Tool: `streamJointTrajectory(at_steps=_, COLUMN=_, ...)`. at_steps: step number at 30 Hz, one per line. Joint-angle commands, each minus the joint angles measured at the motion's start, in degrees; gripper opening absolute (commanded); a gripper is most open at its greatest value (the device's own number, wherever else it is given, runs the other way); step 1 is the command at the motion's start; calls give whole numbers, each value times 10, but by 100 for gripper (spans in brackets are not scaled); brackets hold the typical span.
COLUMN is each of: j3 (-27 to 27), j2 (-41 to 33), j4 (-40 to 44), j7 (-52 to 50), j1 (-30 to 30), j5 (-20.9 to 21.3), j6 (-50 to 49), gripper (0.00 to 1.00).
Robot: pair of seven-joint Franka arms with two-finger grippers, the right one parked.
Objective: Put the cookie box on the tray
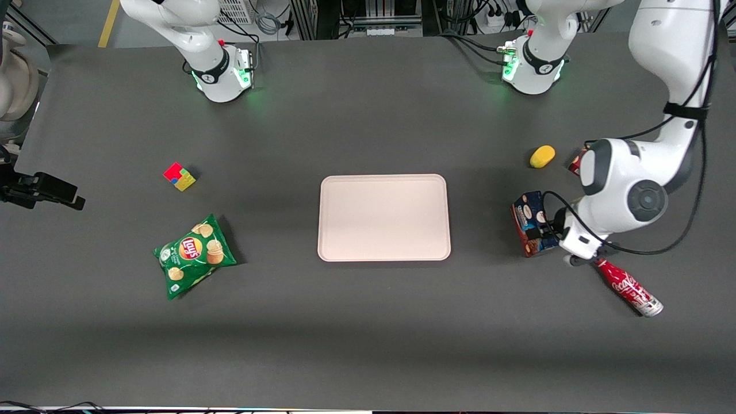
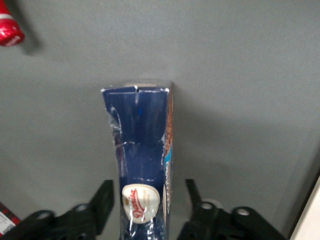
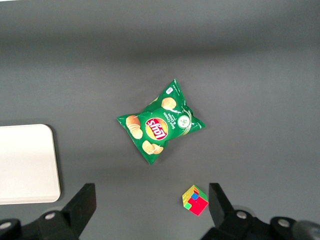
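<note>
Cola bottle (image 1: pixel 628 287) beside hand (image 2: pixel 148 202), apparently capped.

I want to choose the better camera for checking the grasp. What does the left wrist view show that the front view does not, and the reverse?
Only the left wrist view shows the open gripper with a finger on each side of the cookie box, gaps visible. Only the front view shows the whole tray, chips bag, puzzle cube and yellow object. Both show the cookie box, the dark table and the red bottle.
</note>
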Motion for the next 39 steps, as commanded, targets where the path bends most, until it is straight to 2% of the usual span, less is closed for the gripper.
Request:
streamJointTrajectory(at_steps=1, j3=1, j2=-17, j4=-1, j7=-20, j1=-5, j5=8, j6=0, gripper=0)
streamJointTrajectory(at_steps=5, j3=0, j2=-24, j4=24, j7=-19, j1=-5, j5=9, j6=-30, gripper=0)
streamJointTrajectory(at_steps=15, j3=-31, j2=-40, j4=213, j7=-17, j1=-4, j5=10, j6=-256, gripper=0)
streamJointTrajectory(at_steps=21, j3=-96, j2=-43, j4=297, j7=-19, j1=-7, j5=11, j6=-340, gripper=0)
streamJointTrajectory(at_steps=29, j3=-224, j2=-33, j4=304, j7=-64, j1=-10, j5=14, j6=-333, gripper=0)
streamJointTrajectory(at_steps=35, j3=-264, j2=7, j4=285, j7=-105, j1=-34, j5=21, j6=-255, gripper=0)
streamJointTrajectory(at_steps=39, j3=-273, j2=47, j4=263, j7=-150, j1=-54, j5=67, j6=-206, gripper=0)
